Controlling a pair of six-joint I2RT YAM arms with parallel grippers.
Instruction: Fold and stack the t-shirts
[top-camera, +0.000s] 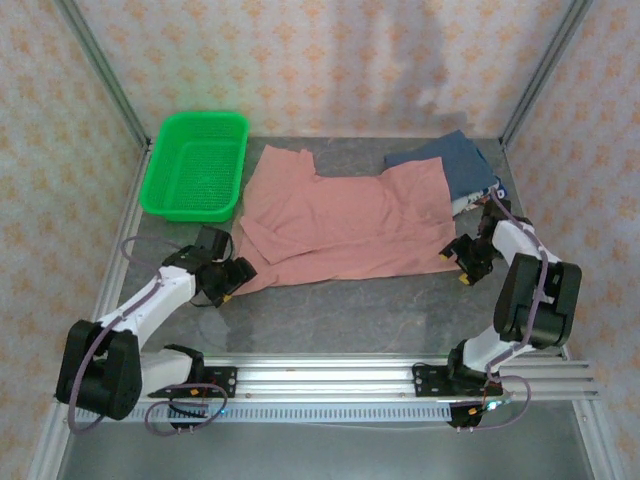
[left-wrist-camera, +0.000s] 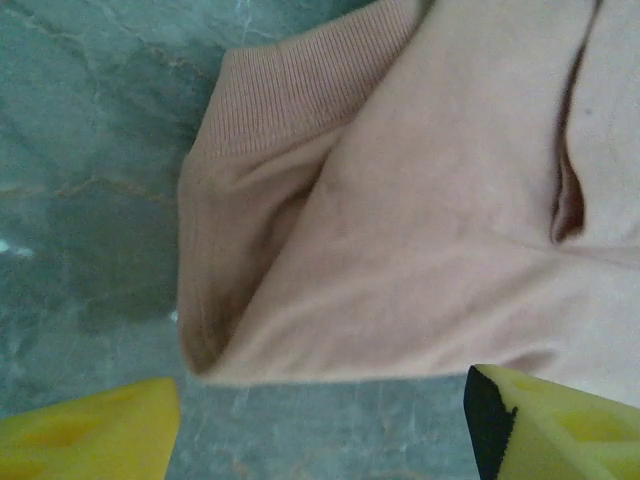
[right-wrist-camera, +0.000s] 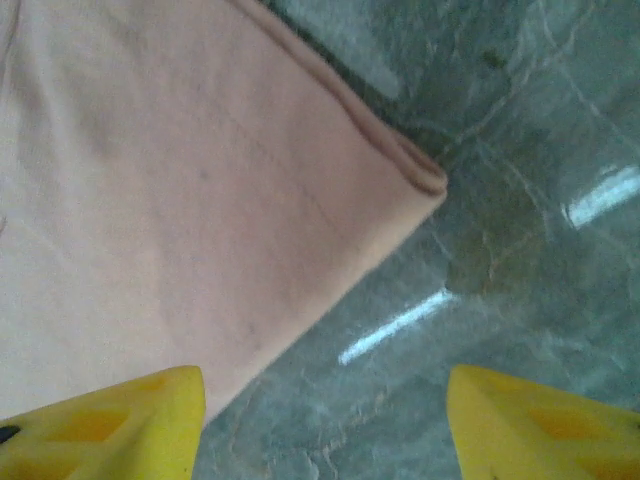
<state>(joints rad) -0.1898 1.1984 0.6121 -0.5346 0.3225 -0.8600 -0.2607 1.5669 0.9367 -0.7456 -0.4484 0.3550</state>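
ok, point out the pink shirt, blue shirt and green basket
pink shirt (top-camera: 350, 225), top view, middle of the spread cloth
blue shirt (top-camera: 462, 158), top view, part showing beyond the pink one
green basket (top-camera: 195, 170), top view, bare mesh floor

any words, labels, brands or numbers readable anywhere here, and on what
No readable text anywhere.
pink t-shirt: plain side up, no lettering showing.
blue t-shirt: no readable print.
white patch at its near edge: too small to read.
green basket: no label visible.

The left arm (top-camera: 150, 297) and right arm (top-camera: 520, 245) had white links, black joints and looping purple cables (top-camera: 93, 350); fingertips (right-wrist-camera: 100, 425) were yellow.
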